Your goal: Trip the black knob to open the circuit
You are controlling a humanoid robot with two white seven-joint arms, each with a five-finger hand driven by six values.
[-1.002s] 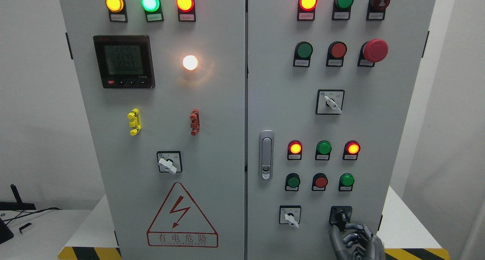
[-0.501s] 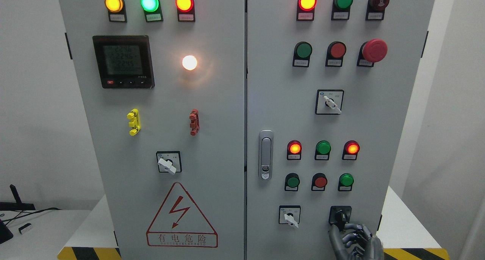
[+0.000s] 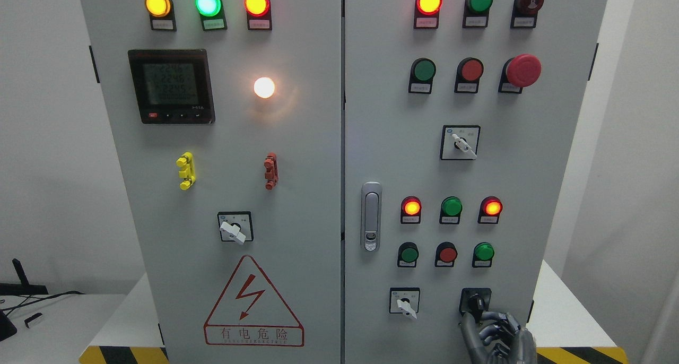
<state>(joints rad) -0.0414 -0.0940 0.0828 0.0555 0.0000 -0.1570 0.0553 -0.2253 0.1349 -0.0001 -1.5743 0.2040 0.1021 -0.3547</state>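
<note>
**A:** Where does the small black plastic rotary knob sit?

**B:** Low on the right door of the tall grey steel electrical cabinet, in a square black bezel, to the right of the white-handled selector switch and below the green round push button. Its stubby lever stands out from the panel, tilted a little down and right.

**A:** And the robot?

**B:** Only the right hand, dark grey metal with jointed fingers, shows at the bottom edge. Its fingers are curled, their tips right under the knob and seemingly touching its lower end. Whether they truly pinch the lever I cannot tell (the knuckles hide the contact). The left hand is out of view.

**A:** How would you expect the knob to handle?

**B:** Stiff and rigid, I would judge: hard moulded plastic on a spring detent, so it should resist and then snap over. It weighs nothing that matters, being fixed to the door. The smooth plastic could slip under metal fingertips.

**A:** So where to take hold?

**B:** Across the lever's two flat sides, close to the outer tip for leverage, thumb opposite a finger, then twist about the shaft rather than pull outward.
</note>
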